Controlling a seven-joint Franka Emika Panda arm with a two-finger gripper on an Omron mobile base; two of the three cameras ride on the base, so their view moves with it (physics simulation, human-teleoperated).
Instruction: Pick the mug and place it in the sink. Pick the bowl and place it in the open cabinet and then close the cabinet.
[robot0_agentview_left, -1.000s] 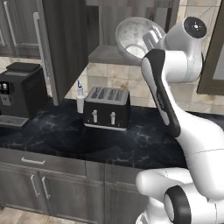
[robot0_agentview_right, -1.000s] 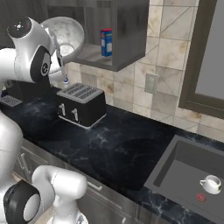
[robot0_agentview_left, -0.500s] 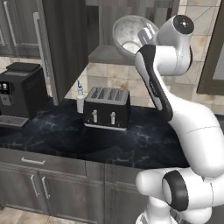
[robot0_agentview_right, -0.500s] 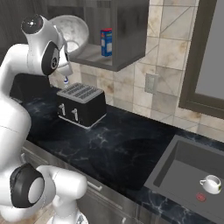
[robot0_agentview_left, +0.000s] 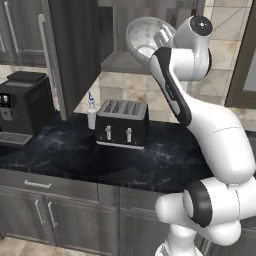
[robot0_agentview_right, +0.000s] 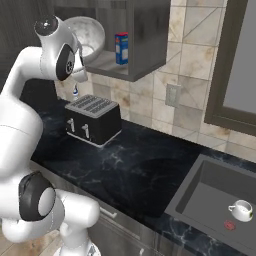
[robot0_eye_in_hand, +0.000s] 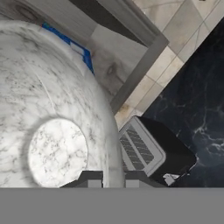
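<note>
Dark finger tips: the gripper is pinched narrow on the rim of the bowl, one tip on each side of the wall, as the hand view shows.
Bowl: whitish, grey-speckled inside; held tipped on its side at the mouth of the open cabinet, its inside facing out toward the base in the left base view and resting at or just above the shelf edge in the right base view; I cannot tell whether it touches the shelf.
Arm: white with dark joints, reaching up from the base, its wrist level with the cabinet shelf and covering part of the bowl in both base views.
Cabinet: dark wood-grain wall unit, door swung open to the left of the bowl, a slim silver bar handle on it.
Blue box: stands upright on the same shelf, to the right of the bowl, near it; its blue edge peeks past the bowl's rim in the hand view.
Toaster: black four-slot toaster on the dark marble counter, directly below the shelf.
Small bottle: white with a blue tip, just beside the toaster's left end.
Coffee machine: black, at the counter's far left.
Sink: dark grey basin set in the counter, well apart to the right.
Mug: small white mug upright on the sink floor, just beside the red drain mark.
</note>
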